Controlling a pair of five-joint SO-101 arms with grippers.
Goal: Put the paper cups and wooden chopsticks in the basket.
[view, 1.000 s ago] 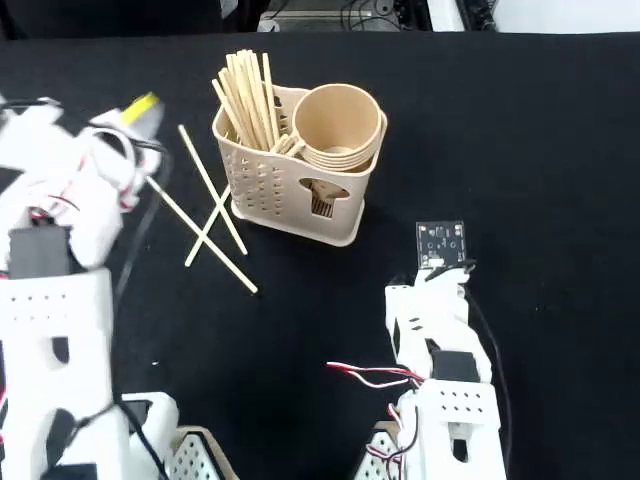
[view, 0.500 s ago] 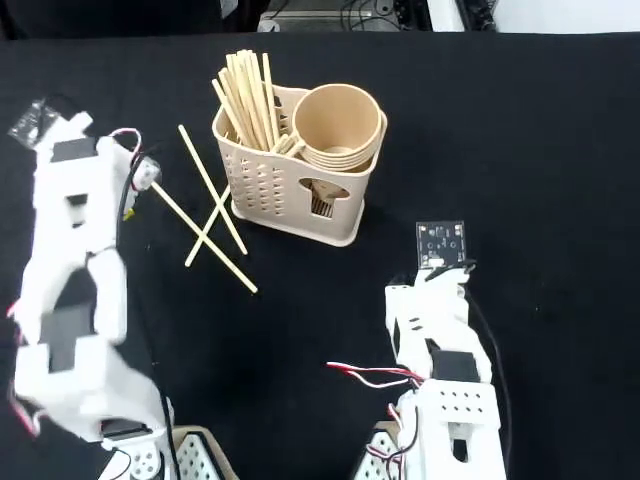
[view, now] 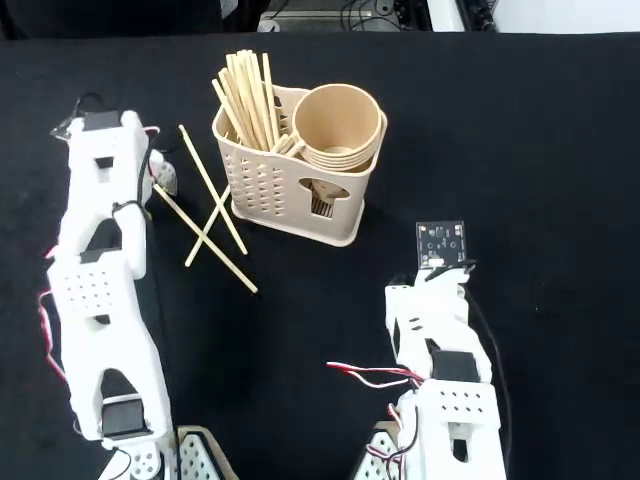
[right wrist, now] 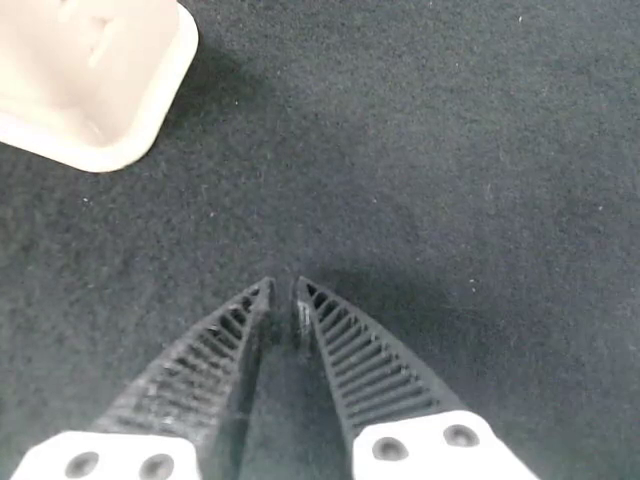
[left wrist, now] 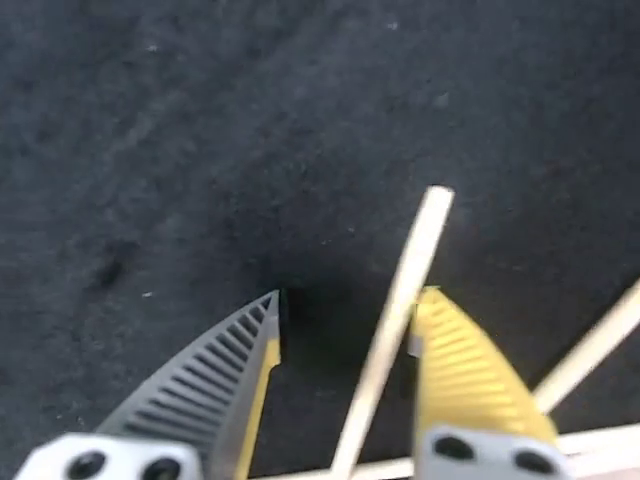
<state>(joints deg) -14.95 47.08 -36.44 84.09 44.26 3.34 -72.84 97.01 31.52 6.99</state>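
While the left gripper (left wrist: 352, 300) sits jaws apart astride one loose chopstick (left wrist: 400, 300), two crossed chopsticks (view: 217, 210) just right of it, basket (view: 270, 185) beyond holding bundled chopsticks (view: 248, 95) and stacked paper cups (view: 340, 125), right gripper (right wrist: 283, 290) pinched together, basket corner ahead of it.

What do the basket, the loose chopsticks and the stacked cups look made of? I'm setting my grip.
Basket: looks like moulded plastic, matte beige, with rows of small holes and rounded corners.
Loose chopsticks: pale bare wood by the look, thin, straight, no shine.
Cups: probably paper, tan and matte, with thin rolled rims nested together.
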